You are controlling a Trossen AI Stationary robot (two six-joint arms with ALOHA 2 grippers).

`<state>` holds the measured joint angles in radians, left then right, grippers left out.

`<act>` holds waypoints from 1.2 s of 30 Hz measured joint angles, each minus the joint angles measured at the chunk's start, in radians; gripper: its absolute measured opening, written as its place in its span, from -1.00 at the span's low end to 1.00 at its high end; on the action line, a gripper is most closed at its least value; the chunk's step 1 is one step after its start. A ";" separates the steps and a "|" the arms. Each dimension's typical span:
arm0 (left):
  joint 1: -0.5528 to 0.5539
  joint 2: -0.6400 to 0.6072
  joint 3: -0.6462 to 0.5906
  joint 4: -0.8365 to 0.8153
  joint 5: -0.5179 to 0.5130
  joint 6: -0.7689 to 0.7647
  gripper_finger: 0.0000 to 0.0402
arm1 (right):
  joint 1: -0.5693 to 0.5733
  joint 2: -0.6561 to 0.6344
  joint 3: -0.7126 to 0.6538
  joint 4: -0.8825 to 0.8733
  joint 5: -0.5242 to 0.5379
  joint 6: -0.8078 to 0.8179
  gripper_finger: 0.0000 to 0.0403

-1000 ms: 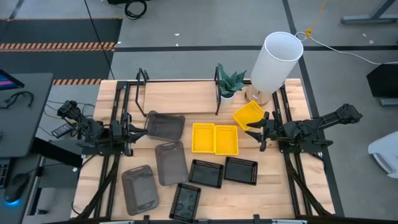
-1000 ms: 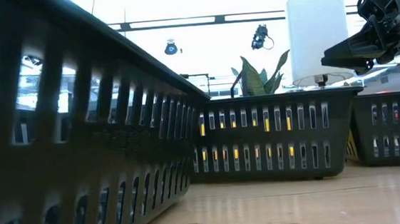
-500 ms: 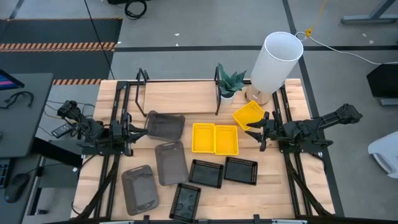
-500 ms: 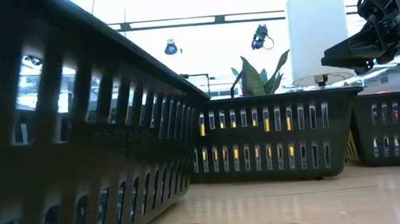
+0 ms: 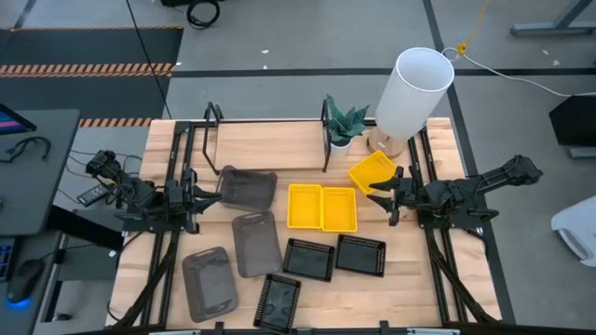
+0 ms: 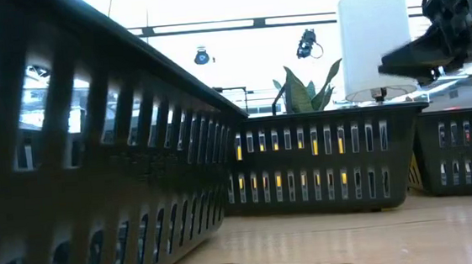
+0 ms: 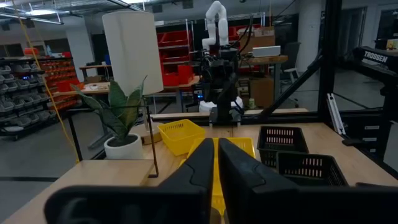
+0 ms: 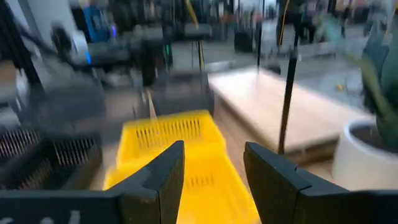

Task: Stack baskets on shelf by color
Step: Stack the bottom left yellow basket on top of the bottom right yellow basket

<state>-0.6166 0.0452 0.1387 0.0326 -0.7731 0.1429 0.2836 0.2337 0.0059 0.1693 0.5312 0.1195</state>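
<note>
In the high view, two yellow baskets (image 5: 322, 207) lie side by side mid-table, and a third yellow basket (image 5: 372, 172) sits askew near the lamp. Three black baskets (image 5: 308, 259) stand toward the near edge. Three grey baskets (image 5: 255, 243) lie left of centre. The shelf (image 5: 270, 144) runs along the far side. My left gripper (image 5: 212, 194) hovers beside the farthest grey basket (image 5: 248, 188), shut (image 7: 216, 158) and touching nothing that I can see. My right gripper (image 5: 380, 195) is open (image 8: 214, 162) and faces the yellow pair (image 8: 180, 168), just near of the askew basket.
A tall white lamp (image 5: 413, 90) and a potted plant (image 5: 345, 126) stand at the shelf's right end. The shelf's upright black end loops (image 5: 212, 121) rise at the far side. Black baskets (image 6: 322, 159) fill the low view. Bare wood lies right of the black baskets.
</note>
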 joint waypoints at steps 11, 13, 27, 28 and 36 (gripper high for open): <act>0.000 0.000 0.000 0.000 0.000 0.000 -0.86 | 0.000 0.000 0.000 0.281 -0.001 -0.009 -0.15; 0.000 0.000 0.000 0.000 0.000 0.000 -0.87 | 0.000 0.000 0.000 0.286 -0.001 0.003 -0.15; 0.000 0.000 0.000 0.000 0.000 0.000 -0.83 | 0.002 0.000 0.000 0.192 -0.007 0.175 -0.15; 0.000 0.000 0.000 0.000 0.000 0.000 -0.84 | 0.002 0.000 0.000 0.193 -0.001 0.170 -0.15; 0.000 0.000 0.000 0.000 0.000 0.000 -0.87 | 0.000 0.025 0.008 0.181 -0.113 0.290 -0.15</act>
<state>-0.6165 0.0452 0.1390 0.0326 -0.7731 0.1429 0.2840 0.2583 0.0138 0.3504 0.4178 0.4095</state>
